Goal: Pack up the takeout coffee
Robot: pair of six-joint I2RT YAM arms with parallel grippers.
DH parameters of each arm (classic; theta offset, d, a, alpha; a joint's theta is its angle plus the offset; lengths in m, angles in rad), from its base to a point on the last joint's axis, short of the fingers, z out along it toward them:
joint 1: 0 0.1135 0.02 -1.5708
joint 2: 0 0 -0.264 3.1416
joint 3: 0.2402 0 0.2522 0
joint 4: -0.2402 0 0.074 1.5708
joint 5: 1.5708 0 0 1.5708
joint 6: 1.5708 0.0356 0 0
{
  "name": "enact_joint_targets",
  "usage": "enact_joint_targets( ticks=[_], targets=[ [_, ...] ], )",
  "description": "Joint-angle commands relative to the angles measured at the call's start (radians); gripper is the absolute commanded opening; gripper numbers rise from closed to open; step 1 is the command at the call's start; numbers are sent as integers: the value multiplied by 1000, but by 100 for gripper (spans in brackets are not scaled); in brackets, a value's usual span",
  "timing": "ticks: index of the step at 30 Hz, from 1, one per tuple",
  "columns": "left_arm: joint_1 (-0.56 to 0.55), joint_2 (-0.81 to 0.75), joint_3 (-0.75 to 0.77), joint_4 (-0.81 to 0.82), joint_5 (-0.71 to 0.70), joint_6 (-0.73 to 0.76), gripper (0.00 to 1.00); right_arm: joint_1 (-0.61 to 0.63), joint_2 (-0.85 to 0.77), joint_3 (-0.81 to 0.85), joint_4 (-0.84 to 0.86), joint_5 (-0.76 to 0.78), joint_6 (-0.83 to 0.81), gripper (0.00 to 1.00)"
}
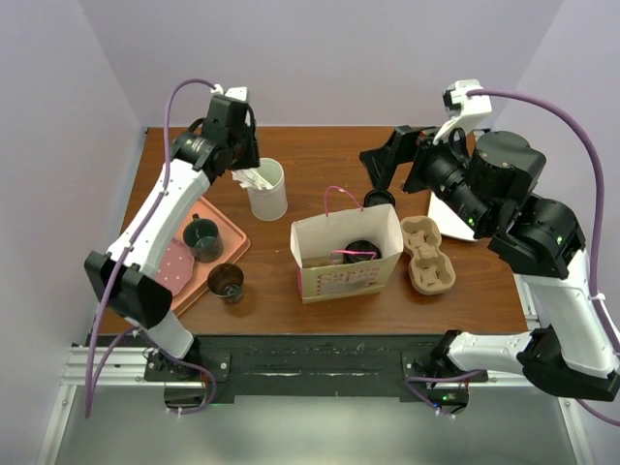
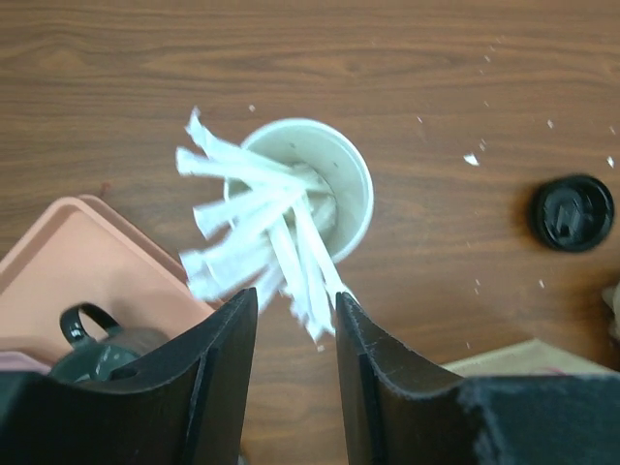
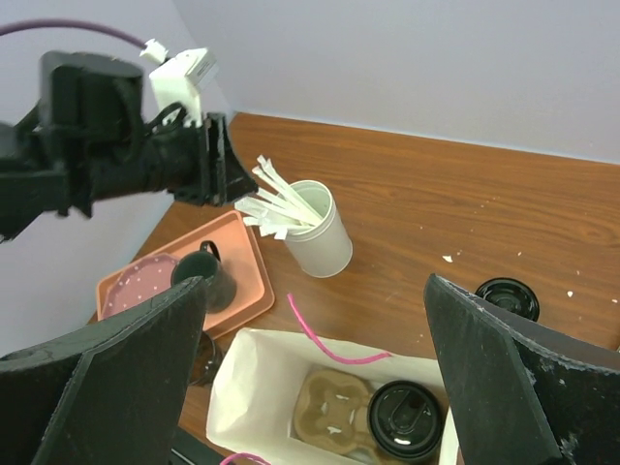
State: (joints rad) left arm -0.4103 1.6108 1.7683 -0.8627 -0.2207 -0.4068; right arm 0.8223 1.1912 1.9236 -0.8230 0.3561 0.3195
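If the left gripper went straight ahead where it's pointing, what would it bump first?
Probably the white paper-wrapped sticks poking out of the white cup; their ends sit beyond the fingers of the left gripper.

R hand (image 3: 315,281) spread wide | takeout coffee (image 3: 405,418) w/ carrier (image 3: 329,418) in bag (image 3: 232,373)

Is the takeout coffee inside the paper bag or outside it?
Inside: the takeout coffee sits in a pulp carrier within the open paper bag.
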Motion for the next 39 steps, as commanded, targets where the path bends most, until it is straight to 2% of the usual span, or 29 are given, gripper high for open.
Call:
enact_joint_targets(
  ticks=[1,7,15,24,32,39],
  targets=[
    [53,101,115,42,-51,40,42,-5,-4,0,19,-35,-25,98],
    [79,221,218,60,-101,52,42,-5,-7,-11,-22,-60,-40,98],
    [100,284,249,91,-129,86,45,-5,-35,-18,-64,-40,-59,98],
    [108,291,241,97,-143,106,45,-5,-36,-25,-65,-17,-82,98],
    [122,333,260,133,-43,123,43,-5,-19,-25,-56,-16,-109,98],
    [122,350,269,106,-83,103,41,-5,-8,-14,-57,-2,-129,98]
  ],
)
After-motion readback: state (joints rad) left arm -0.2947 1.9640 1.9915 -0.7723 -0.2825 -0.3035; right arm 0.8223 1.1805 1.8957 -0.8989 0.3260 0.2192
